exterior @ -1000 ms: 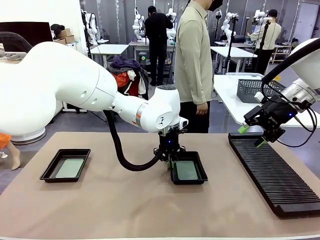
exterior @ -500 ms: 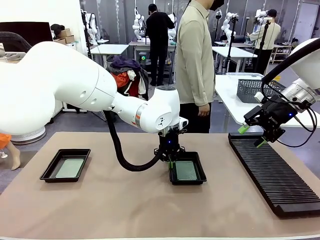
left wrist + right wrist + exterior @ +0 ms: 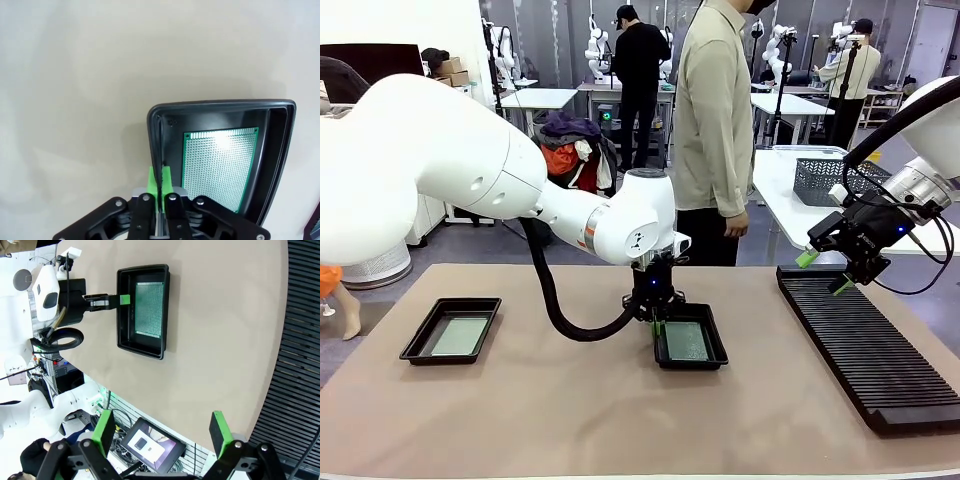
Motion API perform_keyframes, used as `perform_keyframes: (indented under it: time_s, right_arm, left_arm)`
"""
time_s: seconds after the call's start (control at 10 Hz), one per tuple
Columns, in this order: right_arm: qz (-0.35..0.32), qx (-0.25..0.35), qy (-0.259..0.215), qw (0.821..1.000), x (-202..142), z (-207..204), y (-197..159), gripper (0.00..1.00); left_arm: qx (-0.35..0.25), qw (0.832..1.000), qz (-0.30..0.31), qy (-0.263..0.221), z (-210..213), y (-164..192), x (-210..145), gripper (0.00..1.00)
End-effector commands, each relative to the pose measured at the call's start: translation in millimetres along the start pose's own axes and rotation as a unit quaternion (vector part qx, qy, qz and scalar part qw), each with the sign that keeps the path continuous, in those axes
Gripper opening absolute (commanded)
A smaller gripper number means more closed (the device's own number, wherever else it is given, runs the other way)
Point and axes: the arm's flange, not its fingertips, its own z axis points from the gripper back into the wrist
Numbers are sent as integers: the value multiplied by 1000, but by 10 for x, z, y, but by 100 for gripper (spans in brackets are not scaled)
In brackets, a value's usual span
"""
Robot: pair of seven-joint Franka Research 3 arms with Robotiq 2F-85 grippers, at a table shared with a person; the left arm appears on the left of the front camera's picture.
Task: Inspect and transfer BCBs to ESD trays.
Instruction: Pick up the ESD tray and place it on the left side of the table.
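The left gripper (image 3: 159, 176) has its 2 green pads pressed together on the raised rim of the middle ESD tray (image 3: 155, 145), on the tray's side that is nearer to the arm. In the left wrist view the rim wall passes exactly between the pads, and the BCB (image 3: 219, 167) lies flat on the tray floor just beside the fingers, not touching them. This board is green with a fine dotted pattern, and a bright reflection sits near its far end.

In the front view the same gripper (image 3: 657, 322) stands at the left rim of this tray (image 3: 716, 360), near the middle of the beige table (image 3: 570, 420). A second ESD tray (image 3: 418, 345) rests well apart at the table's left side, with a pale green BCB (image 3: 460, 335) lying flat inside it.

The right gripper (image 3: 825, 272) hangs above the far end of the long black ribbed rack (image 3: 870, 360), its fingers (image 3: 220, 432) spread wide and holding nothing.

A person (image 3: 712, 110) stands at the far side of the table.
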Motion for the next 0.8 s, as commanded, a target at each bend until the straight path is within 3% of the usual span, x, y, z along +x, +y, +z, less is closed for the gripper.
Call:
perform_keyframes:
  time_s: [0.0,0.5,0.7]
  right_arm:
    - [-7,-3,-2,1000,-3,3,7,100]
    - [-7,-3,-2,1000,-3,3,7,100]
    - [-7,-3,-2,1000,-3,3,7,100]
  left_arm:
    - [-3,1000,-6,1,-22,-57,-6,0]
    - [-1,1000,-3,1,-24,-46,-15,3]
    - [-40,999,-16,2,24,278,-3,3]
